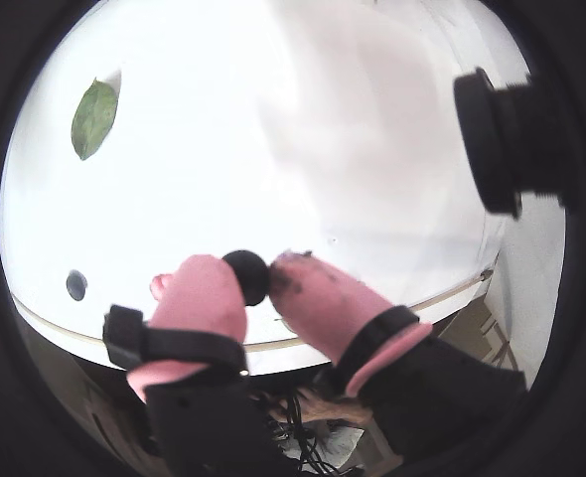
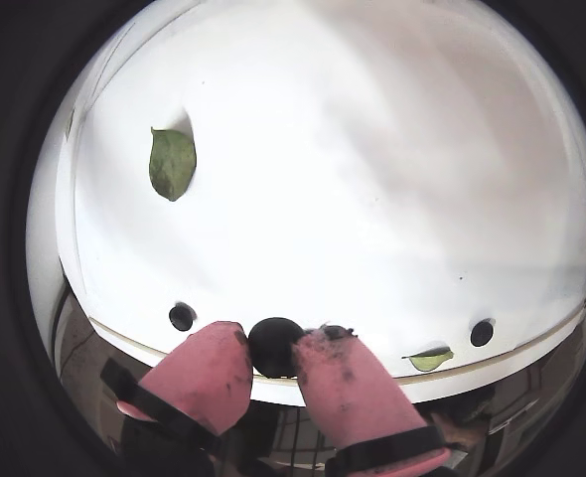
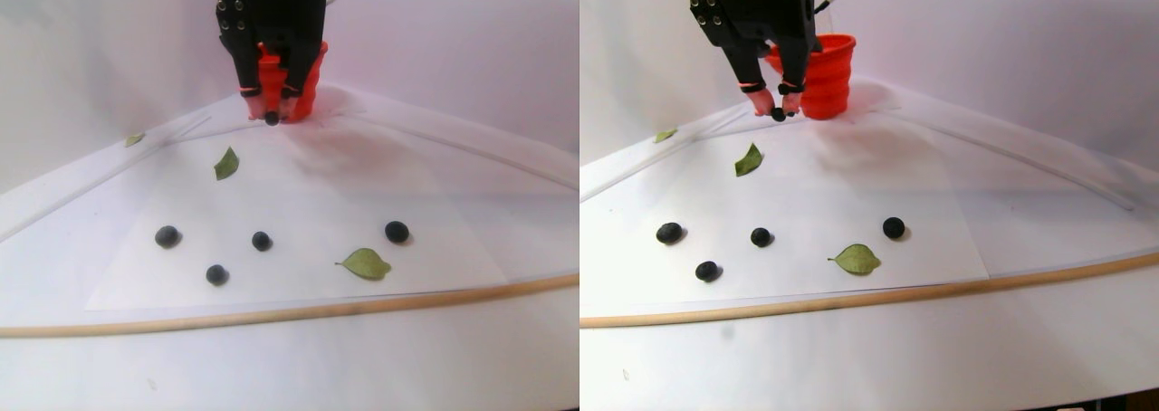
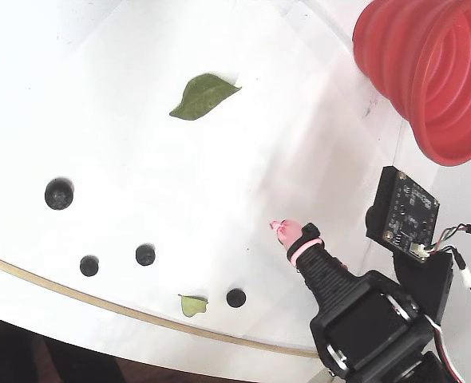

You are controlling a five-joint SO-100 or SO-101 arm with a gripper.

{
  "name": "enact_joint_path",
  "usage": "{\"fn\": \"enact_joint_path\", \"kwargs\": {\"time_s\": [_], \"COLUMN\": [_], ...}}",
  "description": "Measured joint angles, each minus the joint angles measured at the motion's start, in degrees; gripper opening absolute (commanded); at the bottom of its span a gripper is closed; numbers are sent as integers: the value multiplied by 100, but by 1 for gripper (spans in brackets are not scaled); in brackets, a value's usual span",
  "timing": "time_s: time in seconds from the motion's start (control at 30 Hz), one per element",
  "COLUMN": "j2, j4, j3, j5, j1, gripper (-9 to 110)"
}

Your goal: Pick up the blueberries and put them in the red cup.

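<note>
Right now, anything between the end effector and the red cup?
No. In the fixed view the stretch from the end effector, shut on a blueberry, up to the red cup is bare white sheet; the leaf lies off to the left.

No legible text, label, brand, number or sign is showing in any view. The small circuit board (image 4: 402,206) beside the arm is carrying pale markings, but these are appearing too small to read.
</note>
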Motion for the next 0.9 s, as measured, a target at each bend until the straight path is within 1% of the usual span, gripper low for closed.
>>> {"fn": "enact_joint_path", "kwargs": {"time_s": [0.37,0.9], "j2": [308,308], "j4": [237,237], "j3": [-202,-1125], "j5": [0,-70], "j1": [97,193], "gripper": [8,8]}}
